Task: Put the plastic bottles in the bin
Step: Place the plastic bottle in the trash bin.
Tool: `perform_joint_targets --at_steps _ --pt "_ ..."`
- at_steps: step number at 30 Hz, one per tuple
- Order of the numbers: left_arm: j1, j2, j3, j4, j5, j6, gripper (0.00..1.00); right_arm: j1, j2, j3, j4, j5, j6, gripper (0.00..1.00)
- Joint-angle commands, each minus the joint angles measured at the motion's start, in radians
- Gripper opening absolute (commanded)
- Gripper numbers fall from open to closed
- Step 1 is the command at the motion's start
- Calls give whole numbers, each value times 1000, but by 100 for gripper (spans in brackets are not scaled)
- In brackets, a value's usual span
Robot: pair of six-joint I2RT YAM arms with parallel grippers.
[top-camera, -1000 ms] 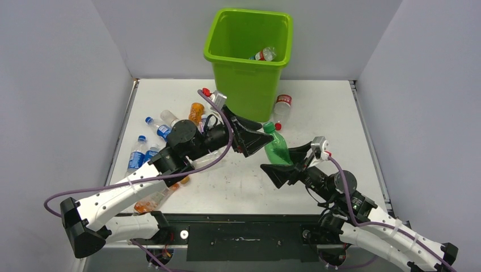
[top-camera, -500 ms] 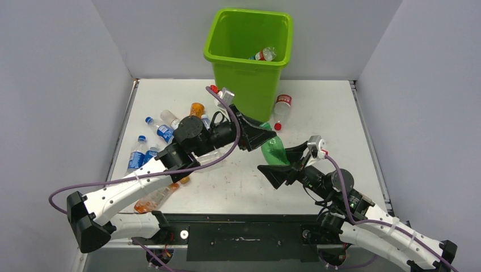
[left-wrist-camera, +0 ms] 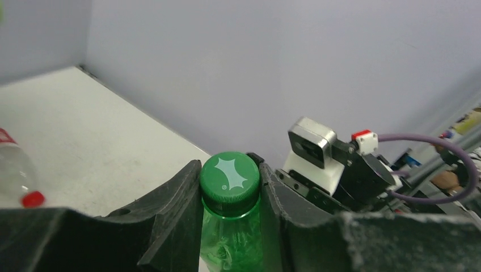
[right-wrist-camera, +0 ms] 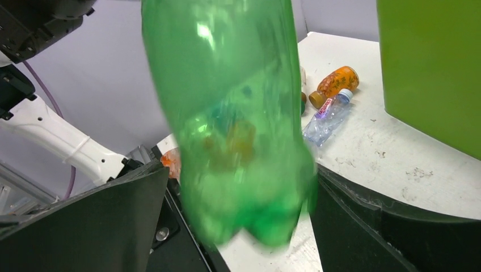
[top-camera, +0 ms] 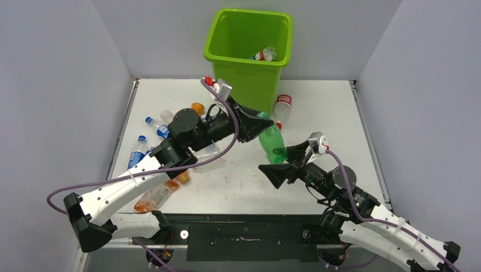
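The green bottle (top-camera: 271,141) is being pinched at its neck by the left gripper (left-wrist-camera: 230,195); its long axis is hanging down and slightly tilted from those fingers toward the right gripper (top-camera: 279,160), whose fingers are standing spread on either side of the base, gripping nothing; the bin (top-camera: 249,79) is standing just beyond the left gripper, so that arm is judged the nearer; open room is being left above the rim; other bottles (top-camera: 148,148) are lying on the table (top-camera: 340,113), well to the left.

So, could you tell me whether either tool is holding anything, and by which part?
The left tool grips the green bottle by its neck and cap. The right tool stands open around the bottle's base, not gripping.
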Motion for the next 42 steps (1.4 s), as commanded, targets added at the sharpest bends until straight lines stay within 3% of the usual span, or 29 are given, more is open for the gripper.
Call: perform_joint_targets --at_steps 1,4,8,13,28,32,33,36,37,40,42 --pt "34 -64 178 -4 -164 219 0 -2 -53 96 -131 67 25 90" --pt "63 -46 236 96 -262 357 0 -2 -104 88 -186 104 35 90" --pt "118 45 340 206 -271 483 0 -2 -177 29 -215 227 67 90" --pt "195 156 348 549 -262 581 0 -2 -259 -93 -155 321 135 90" --pt "362 751 943 464 -214 437 0 -3 -203 -138 -162 466 196 90" --pt "376 852 1009 488 -262 411 0 -2 -144 -139 -129 480 178 90" --pt "379 868 1015 502 -277 400 6 -2 -126 -136 -128 480 177 90" --pt "391 903 1033 535 -302 358 60 -2 -84 -137 -133 474 179 90" --pt "394 912 1045 536 -307 350 74 -3 -76 -141 -132 473 182 90" --pt "397 913 1077 542 -305 337 94 -3 -72 -149 -135 474 187 90" --pt "396 896 1088 544 -288 338 96 -2 -79 -150 -142 478 191 90"
